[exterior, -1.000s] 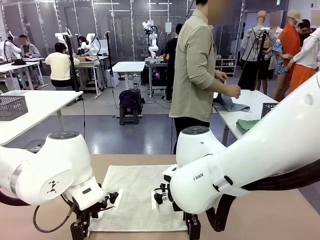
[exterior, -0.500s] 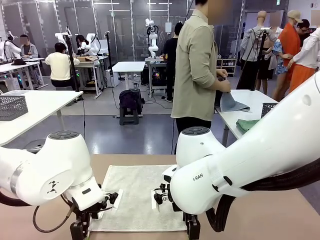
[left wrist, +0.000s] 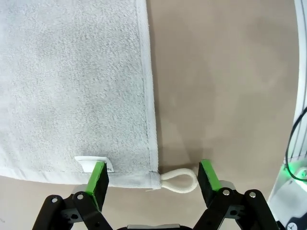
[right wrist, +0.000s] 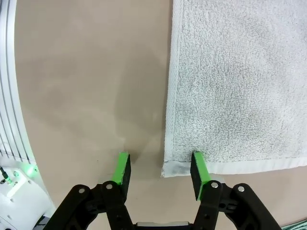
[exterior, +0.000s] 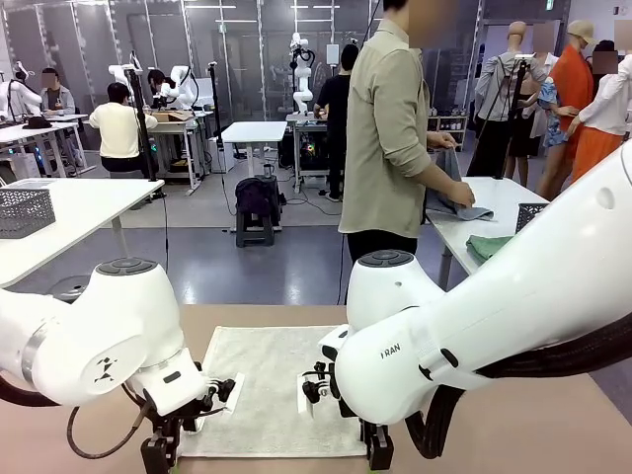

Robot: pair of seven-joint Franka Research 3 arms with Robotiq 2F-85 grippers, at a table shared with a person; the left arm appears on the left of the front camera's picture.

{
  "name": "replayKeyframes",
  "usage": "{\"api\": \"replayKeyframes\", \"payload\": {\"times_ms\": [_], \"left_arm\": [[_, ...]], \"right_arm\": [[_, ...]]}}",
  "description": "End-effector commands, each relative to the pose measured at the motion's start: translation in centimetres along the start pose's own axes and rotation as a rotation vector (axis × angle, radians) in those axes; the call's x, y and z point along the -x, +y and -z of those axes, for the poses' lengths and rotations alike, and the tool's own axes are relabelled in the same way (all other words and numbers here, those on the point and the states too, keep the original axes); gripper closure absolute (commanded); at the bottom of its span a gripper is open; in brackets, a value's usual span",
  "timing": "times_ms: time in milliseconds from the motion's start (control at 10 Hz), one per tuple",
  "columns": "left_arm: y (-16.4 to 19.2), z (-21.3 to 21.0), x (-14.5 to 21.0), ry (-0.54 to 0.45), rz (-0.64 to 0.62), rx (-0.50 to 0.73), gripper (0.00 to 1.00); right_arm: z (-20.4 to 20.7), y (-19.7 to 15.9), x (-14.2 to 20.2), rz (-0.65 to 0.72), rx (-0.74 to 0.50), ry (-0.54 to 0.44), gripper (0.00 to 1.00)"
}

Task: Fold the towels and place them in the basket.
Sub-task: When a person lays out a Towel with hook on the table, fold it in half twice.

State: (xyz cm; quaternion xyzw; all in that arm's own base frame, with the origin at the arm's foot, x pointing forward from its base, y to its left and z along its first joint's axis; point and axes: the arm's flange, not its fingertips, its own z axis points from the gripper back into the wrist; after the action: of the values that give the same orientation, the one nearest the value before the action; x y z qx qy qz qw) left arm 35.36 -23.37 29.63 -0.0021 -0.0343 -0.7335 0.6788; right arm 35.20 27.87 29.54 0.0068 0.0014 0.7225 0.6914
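Little has moved since a second ago. The right gripper [exterior: 375, 454] has stayed in place and the left gripper [exterior: 158, 459] has barely shifted. Behind them, the person [exterior: 390, 128] has brought both hands back onto the grey-blue cloth [exterior: 456, 202] on the far side table.

The cream-white towel [exterior: 267, 385] lies flat and spread out on the brown table [exterior: 553, 425], between the two arms. Its near edge is right at the grippers.

**Left wrist view**
- The left gripper [left wrist: 153, 172] has its jaws wide apart and is holding nothing.
- It straddles the towel's [left wrist: 72, 86] near corner.
- One green pad sits over the hem, next to a small white label [left wrist: 93, 163].
- The other pad is over bare table [left wrist: 230, 72], just beside the white loop [left wrist: 180, 181] that sticks out from the corner.
- The loop lies between the pads.

**Right wrist view**
- The right gripper [right wrist: 160, 163] also has its jaws apart and grips nothing.
- It straddles the other near corner of the towel [right wrist: 240, 81].
- One pad is at the hem and the other is over bare table, just off the towel's side edge.
- I can't tell whether the pads touch the cloth.

**Writing**
- The letters "RAN" show on the right arm's housing [exterior: 392, 348].
- The label's print is too small to read.
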Motion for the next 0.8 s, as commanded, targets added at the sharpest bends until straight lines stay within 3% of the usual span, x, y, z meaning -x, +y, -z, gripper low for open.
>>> {"api": "replayKeyframes", "payload": {"times_ms": [0,100,300,600,700], "left_arm": [[-3.47,0.97,2.19,-0.010,0.013,-0.065,0.05],[-3.48,1.01,2.19,-0.006,0.016,-0.070,0.13],[-3.41,1.02,2.24,-0.003,0.012,-0.048,0.33],[-3.28,0.99,2.03,0.007,0.013,-0.039,0.33],[-3.26,0.97,2.00,0.011,0.015,-0.047,0.39]], "right_arm": [[0.54,-0.08,-0.30,0.017,0.033,0.008,0.36],[0.55,-0.10,-0.31,0.018,0.034,0.010,0.36],[0.48,-0.11,-0.15,0.030,0.034,0.007,0.55],[0.42,-0.16,-0.10,0.031,0.035,0.007,0.55],[0.40,-0.17,-0.05,0.032,0.033,0.006,0.55]]}}
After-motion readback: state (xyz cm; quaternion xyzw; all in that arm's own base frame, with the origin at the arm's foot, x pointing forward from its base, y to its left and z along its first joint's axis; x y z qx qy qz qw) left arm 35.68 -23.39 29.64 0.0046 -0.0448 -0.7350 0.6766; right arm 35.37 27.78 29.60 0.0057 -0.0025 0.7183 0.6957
